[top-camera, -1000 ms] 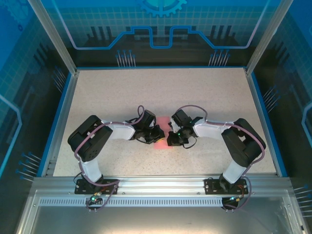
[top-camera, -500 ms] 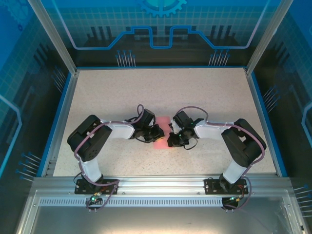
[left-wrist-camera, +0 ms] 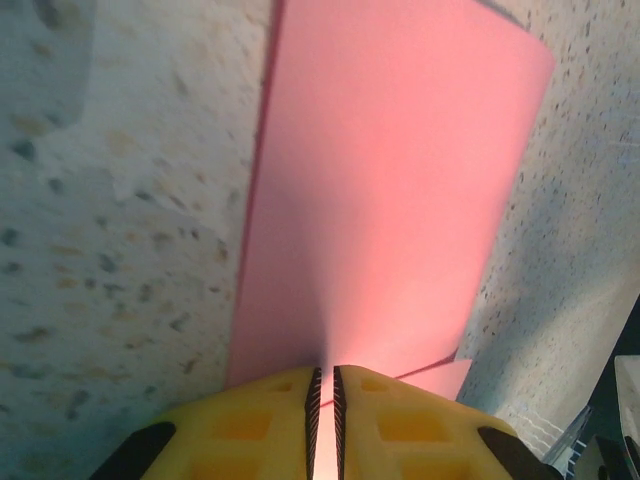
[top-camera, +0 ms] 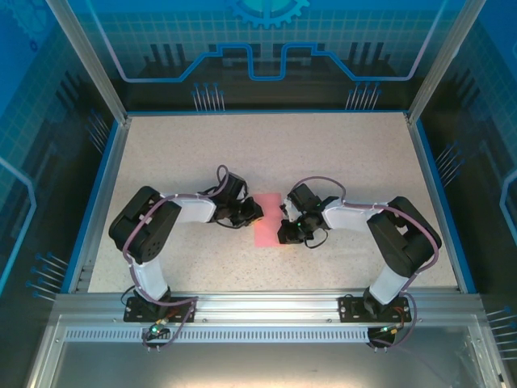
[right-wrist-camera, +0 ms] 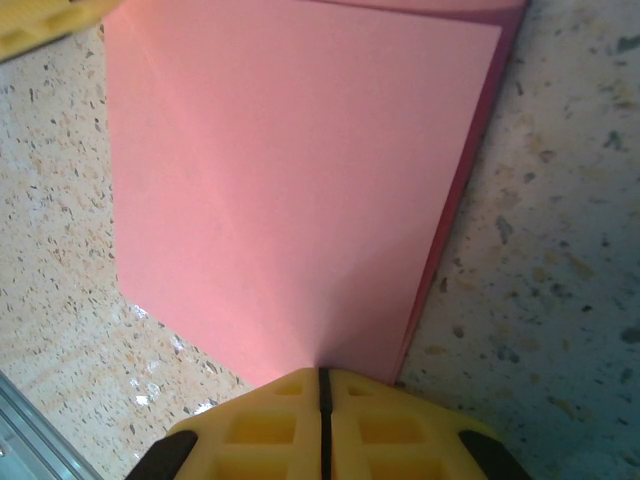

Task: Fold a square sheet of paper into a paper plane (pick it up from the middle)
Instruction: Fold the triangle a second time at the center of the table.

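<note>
1. The left pincer (left-wrist-camera: 323,372) is seen part open at one edge of the folded pink sheet of paper (left-wrist-camera: 390,200), which is spread ahead of its yellow fingertips.
2. The right pincer (right-wrist-camera: 322,372) is clamped on the opposite edge.
3. The sheet is laid flat on the speckled table (top-camera: 323,153), between both pincers.

Left arm (top-camera: 194,212) and right arm (top-camera: 347,214) of black joint housings and white link shells, purple-grey cables (top-camera: 319,179) looping along each, black bases (top-camera: 149,307) with small green lights, left gripper (left-wrist-camera: 323,385) and right gripper (right-wrist-camera: 322,385) alike, yellow square-pocketed finger pads (left-wrist-camera: 250,430), black ribbed inner faces
</note>
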Controlling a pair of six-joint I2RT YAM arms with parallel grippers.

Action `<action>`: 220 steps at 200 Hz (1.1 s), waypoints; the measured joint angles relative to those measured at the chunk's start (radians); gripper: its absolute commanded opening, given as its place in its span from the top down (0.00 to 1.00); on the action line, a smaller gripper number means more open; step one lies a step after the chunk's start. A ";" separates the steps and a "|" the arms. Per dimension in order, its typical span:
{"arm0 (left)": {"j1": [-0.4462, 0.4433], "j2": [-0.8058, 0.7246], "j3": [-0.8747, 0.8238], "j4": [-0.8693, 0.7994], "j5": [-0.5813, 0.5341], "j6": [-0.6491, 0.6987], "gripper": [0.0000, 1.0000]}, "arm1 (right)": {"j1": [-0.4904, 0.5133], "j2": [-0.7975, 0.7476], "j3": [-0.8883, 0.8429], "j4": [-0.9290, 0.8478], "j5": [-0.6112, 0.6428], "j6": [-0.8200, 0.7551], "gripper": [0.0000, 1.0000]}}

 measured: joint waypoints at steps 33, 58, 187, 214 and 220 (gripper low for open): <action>0.037 0.000 0.000 0.000 0.004 0.031 0.81 | 0.000 0.000 0.000 0.000 0.000 0.000 0.92; 0.051 -0.017 0.000 -0.009 0.000 0.055 0.79 | 0.000 0.000 -0.002 0.004 -0.001 0.001 0.92; -0.094 -0.101 -0.072 0.026 -0.028 0.001 0.86 | -0.007 0.002 -0.005 0.010 -0.015 0.002 0.92; -0.090 -0.082 -0.072 0.026 -0.053 0.001 0.89 | -0.007 -0.006 -0.010 0.010 -0.014 0.002 0.92; -0.089 -0.078 -0.072 0.026 -0.058 0.002 0.89 | -0.007 -0.008 -0.013 0.010 -0.014 0.002 0.91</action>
